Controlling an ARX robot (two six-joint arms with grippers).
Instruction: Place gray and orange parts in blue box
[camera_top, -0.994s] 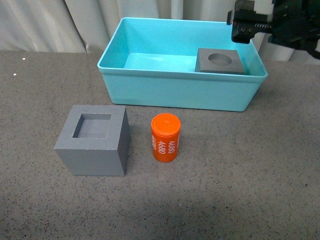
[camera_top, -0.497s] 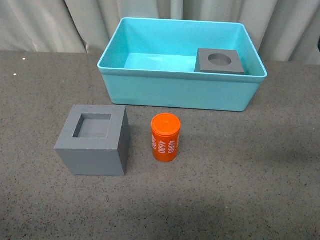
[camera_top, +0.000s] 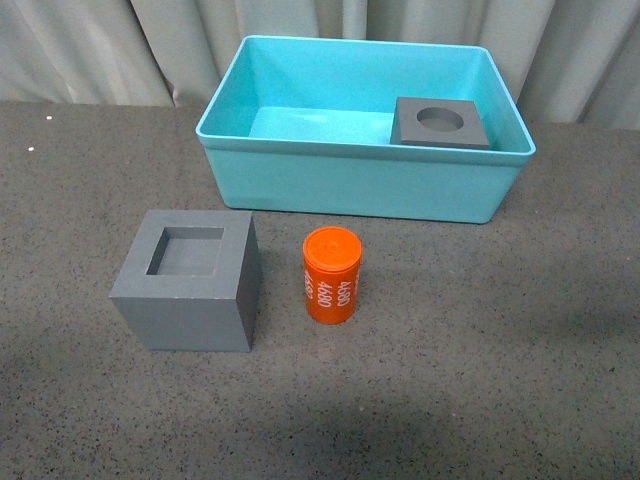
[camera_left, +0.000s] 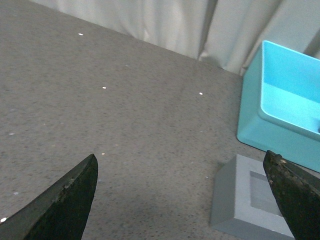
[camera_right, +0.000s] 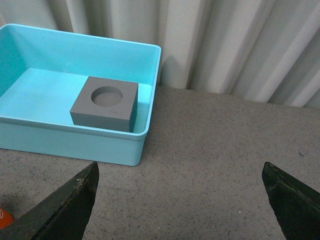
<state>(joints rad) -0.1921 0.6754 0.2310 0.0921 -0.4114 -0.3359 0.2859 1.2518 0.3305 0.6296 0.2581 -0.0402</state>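
The gray cube with the round recess lies inside the turquoise-blue box, at its right end; it also shows in the right wrist view. The gray cube with the square recess and the orange cylinder with white numbers stand on the table in front of the box. Neither arm shows in the front view. My left gripper is open and empty, beside the square-recess cube. My right gripper is open and empty over bare table to the right of the box.
The table is dark gray and speckled. Pale curtains hang behind the table's far edge. A sliver of the orange cylinder shows at the right wrist view's edge.
The right arm, seen above the box's far right corner one second ago, has left the front view. The cubes, the cylinder and the box have not moved.
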